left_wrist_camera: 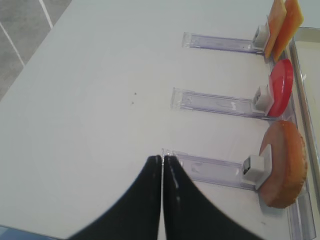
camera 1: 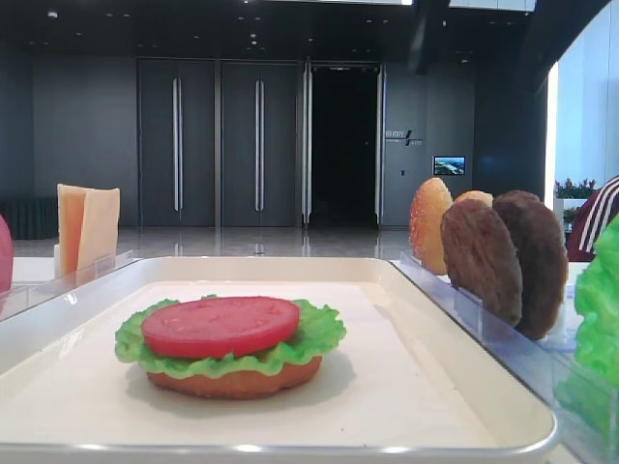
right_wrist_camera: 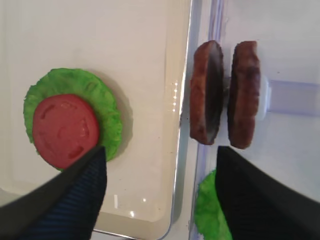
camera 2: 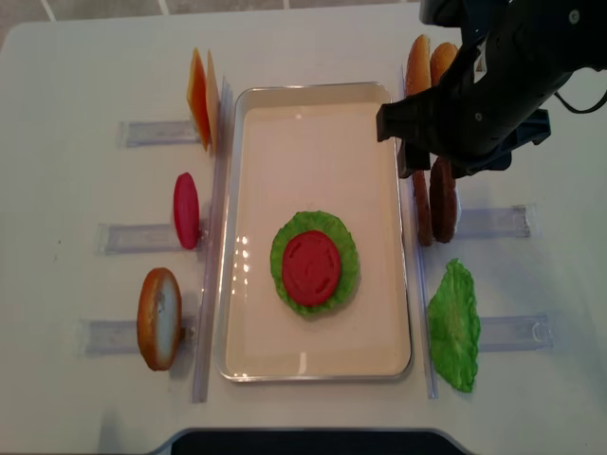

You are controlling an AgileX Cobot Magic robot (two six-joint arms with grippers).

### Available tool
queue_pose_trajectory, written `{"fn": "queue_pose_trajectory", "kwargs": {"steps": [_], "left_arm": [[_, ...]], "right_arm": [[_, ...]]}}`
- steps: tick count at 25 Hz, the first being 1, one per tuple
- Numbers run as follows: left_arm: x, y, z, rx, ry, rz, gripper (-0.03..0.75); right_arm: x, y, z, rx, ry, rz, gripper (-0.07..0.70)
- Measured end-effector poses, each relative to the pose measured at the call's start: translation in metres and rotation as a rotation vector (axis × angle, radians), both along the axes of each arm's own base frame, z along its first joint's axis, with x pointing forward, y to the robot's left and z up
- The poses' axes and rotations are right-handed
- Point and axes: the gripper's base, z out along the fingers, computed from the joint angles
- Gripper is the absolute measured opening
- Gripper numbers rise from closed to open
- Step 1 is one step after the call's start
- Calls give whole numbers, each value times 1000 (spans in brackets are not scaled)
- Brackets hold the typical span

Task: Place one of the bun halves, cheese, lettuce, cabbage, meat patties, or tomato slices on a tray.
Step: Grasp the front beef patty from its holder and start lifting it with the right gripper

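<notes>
With jaws spread wide and empty, the right gripper (right_wrist_camera: pixel 160 195) is hovering over two upright meat patties (right_wrist_camera: pixel 225 95) beside the tray (camera 2: pixel 313 365), risking nudging both or toppling one.

The tray (camera 2: pixel 247 227) was cream-white, the worktop (camera 2: pixel 76 57) white. A matte red tomato slice (camera 2: pixel 311 267) topped ruffled light green lettuce (camera 2: pixel 347 248) and an orange-brown bun (camera 1: pixel 232 384). The patties (right_wrist_camera: pixel 225 95) were grainy brown, the cheese (camera 2: pixel 201 95) pale yellow and orange, the right hand (right_wrist_camera: pixel 160 190) black.
</notes>
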Motion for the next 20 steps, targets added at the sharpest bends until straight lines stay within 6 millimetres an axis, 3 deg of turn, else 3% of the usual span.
{"fn": "queue_pose_trajectory", "kwargs": {"steps": [8, 20], "left_arm": [[0, 0, 0, 0, 0, 0, 0], [0, 0, 0, 0, 0, 0, 0]], "right_arm": [[8, 14, -23, -31, 40, 14, 473], [20, 18, -43, -76, 33, 29, 473]]}}
